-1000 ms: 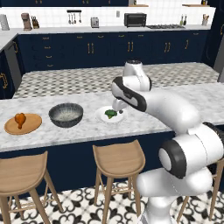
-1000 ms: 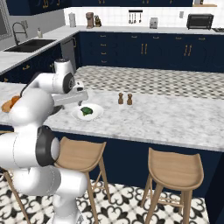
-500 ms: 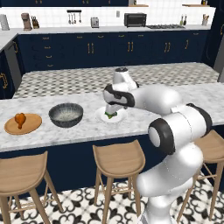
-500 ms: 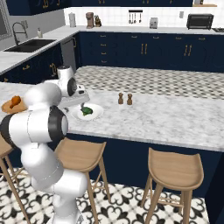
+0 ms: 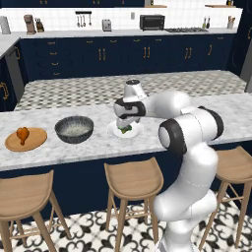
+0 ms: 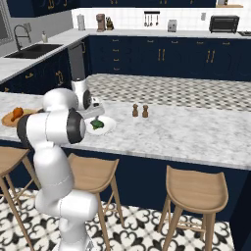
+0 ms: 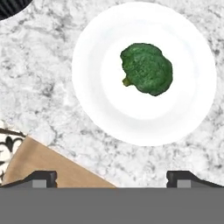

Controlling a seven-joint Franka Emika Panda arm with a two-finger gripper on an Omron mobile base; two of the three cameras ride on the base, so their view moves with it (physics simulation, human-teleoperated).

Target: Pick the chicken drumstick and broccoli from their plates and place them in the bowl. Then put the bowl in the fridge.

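The broccoli lies on the white plate, a little off its centre. My gripper hangs open just above this plate, its fingertips wide apart and nothing between them. To the left stands the dark ribbed bowl. Further left the chicken drumstick rests on the wooden plate. The right base view shows the broccoli and the drumstick from the other side. A grey sliver at the far right edge may be the fridge; I cannot tell.
Salt and pepper shakers stand on the marble island right of the white plate. Wooden stools line the island's near side, below the counter edge. A back counter with appliances runs along the far wall.
The arm has folded in and the hand has come down over the white plate with the broccoli. The jaws have stayed open. Plates and bowl have not moved.
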